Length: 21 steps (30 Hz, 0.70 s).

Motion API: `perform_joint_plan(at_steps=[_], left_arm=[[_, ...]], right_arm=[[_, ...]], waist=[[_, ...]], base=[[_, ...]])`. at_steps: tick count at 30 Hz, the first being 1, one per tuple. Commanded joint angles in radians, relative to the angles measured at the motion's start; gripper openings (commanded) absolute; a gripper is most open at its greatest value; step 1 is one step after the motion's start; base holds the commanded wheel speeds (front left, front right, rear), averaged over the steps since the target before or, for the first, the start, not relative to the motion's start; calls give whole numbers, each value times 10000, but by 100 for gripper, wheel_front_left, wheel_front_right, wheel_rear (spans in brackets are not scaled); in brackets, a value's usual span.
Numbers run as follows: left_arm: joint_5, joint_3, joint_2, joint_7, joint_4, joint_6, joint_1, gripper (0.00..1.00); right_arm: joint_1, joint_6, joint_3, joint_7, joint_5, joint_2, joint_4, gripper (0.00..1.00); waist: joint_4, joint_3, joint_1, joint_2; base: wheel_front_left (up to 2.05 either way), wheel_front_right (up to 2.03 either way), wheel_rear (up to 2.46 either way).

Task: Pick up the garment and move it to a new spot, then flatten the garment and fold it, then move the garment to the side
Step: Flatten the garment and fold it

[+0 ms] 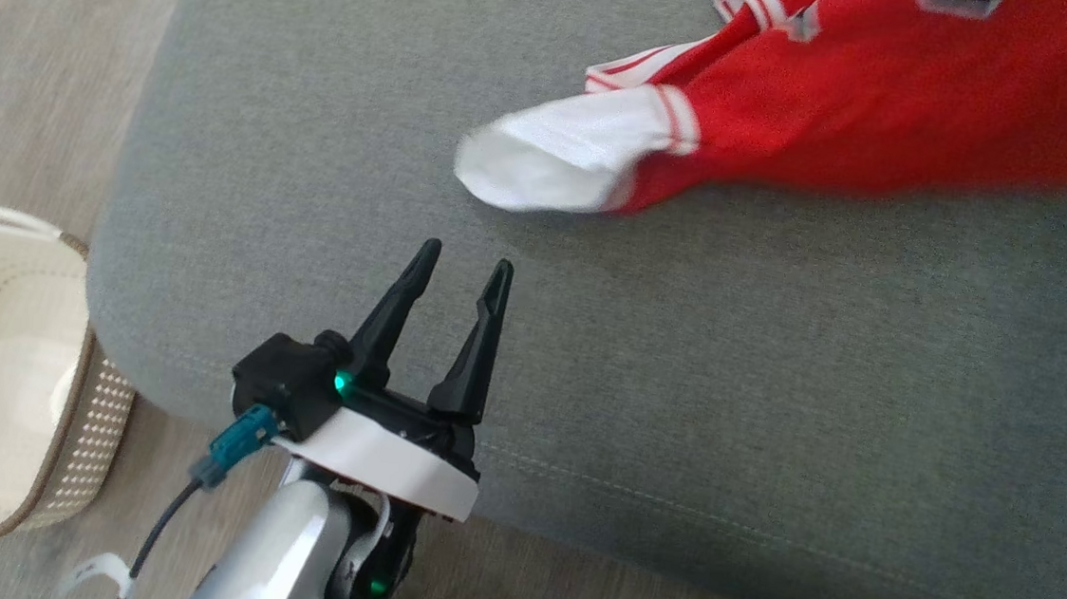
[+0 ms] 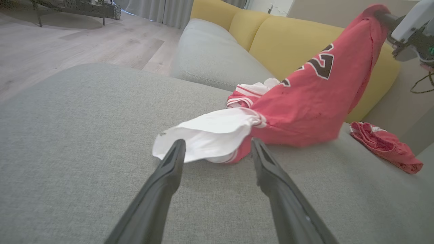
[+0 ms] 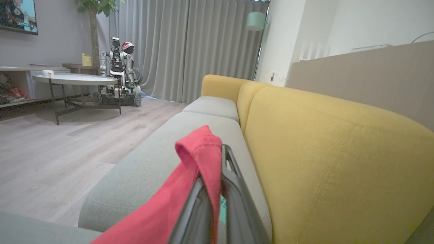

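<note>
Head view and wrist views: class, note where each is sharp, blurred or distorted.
Head view: jersey smeared by motion blur, left end effector crisp. Left wrist view: wide-angle lens bows the grey cushion; near fingers soft. Right wrist view: right end effector and gripped jersey out of focus, curtains sharp.

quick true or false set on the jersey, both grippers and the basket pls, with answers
1. The right gripper is shut on the red jersey. True.
2. The left gripper is clamped on the white sleeve. False: it is open, its tips short of the sleeve, holding nothing.
3. The jersey lies flat on the floor. False: one end is lifted, and the rest trails on the grey cushion.
4. A basket stands on the floor beside the cushion. True.
</note>
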Motion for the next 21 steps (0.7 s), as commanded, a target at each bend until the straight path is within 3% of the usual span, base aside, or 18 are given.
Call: perform_joint_plan(at_steps=[1, 4, 10, 15, 16, 17, 21], left_arm=[[-76, 209, 74, -51, -367, -11, -158, 100], [-205, 78, 74, -51, -404, 14, -142, 100], [-338, -131, 74, -51, -493, -3, -296, 100], [-466, -347, 74, -51, -565, 2, -458, 100], [-491, -377, 74, -51, -573, 17, -477, 100], [-515, -396, 74, -51, -581, 36, -488, 100], [-548, -423, 74, -51, -591, 75, -506, 100]], right_arm=[[-570, 67, 223, 172, -123, -46, -284, 0], [-1188, 67, 483, 642, -392, -220, 249, 0], [-1514, 67, 960, 567, -944, -386, 1397, 0], [-1649, 67, 520, 451, -1588, -724, 2071, 0], [-1651, 67, 423, 400, -1685, -700, 2182, 93], [-1659, 67, 343, 354, -1727, -638, 2330, 100], [-1715, 67, 287, 267, -1919, -565, 2755, 100]], waist=[[167, 72, 0, 0], [484, 217, 0, 0], [918, 620, 0, 0], [1257, 920, 0, 0], [1299, 949, 0, 0], [1330, 970, 0, 0], [1349, 1016, 0, 0]], base=[[0, 0, 0], [0, 0, 0], [0, 0, 0], [0, 0, 0], [0, 0, 0], [0, 0, 0], [0, 0, 0]])
